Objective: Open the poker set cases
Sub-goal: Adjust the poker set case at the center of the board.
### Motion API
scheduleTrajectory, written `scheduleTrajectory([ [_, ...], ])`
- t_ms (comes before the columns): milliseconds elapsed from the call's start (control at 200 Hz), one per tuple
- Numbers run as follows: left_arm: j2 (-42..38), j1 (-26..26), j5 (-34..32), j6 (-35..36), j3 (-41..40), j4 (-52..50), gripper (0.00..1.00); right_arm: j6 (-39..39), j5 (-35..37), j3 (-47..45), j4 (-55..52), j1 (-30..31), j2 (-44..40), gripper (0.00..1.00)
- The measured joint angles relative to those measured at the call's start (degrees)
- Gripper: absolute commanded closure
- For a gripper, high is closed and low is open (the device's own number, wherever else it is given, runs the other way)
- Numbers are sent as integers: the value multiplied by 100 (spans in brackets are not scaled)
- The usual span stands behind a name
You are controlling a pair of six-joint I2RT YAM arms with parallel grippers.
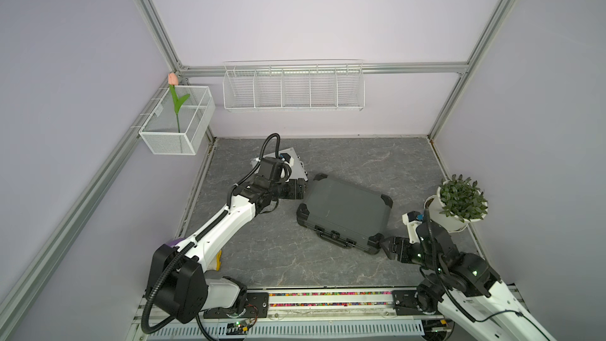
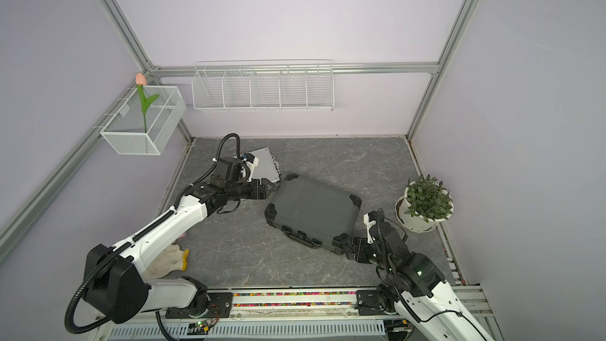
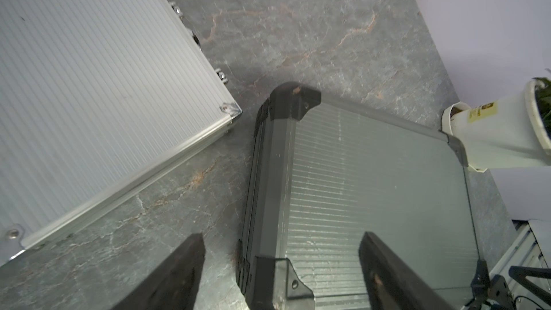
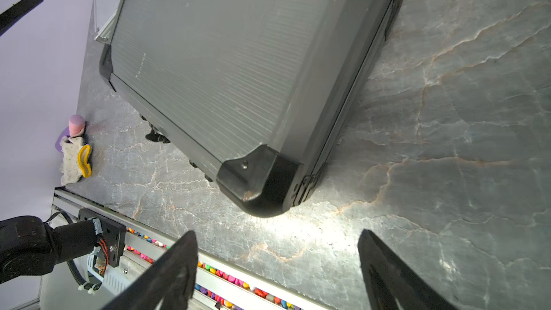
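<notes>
White arms (image 1: 226, 224) w/ blk joints (image 1: 178, 287), ribbed blk cables (image 1: 273, 135)

Soft, even light; wide-angle bowing at the edges
Both top views are bright and sharp, frame posts (image 1: 153, 18) curving outward. In the right wrist view a white glare patch lies on the tabletop (image 4: 316, 231) just ahead of the right gripper (image 4: 277, 234) jaws; its fingers (image 4: 173, 272) look dark, unfocused.
</notes>
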Motion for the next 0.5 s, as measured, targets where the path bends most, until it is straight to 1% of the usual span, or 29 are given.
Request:
scheduleTrajectory([
  [140, 398, 0, 122, 4, 98, -155, 16, 114, 9, 0, -144, 94, 52, 13],
  [300, 529, 46, 286, -13, 98, -249, 15, 236, 76, 4, -208, 267, 149, 12],
  [400, 610, 251, 577, -170, 98, -170, 16, 306, 136, 9, -232, 402, 289, 9],
  [500, 761, 566, 820, -341, 98, -118, 16, 398, 247, 24, -238, 608, 452, 9],
])
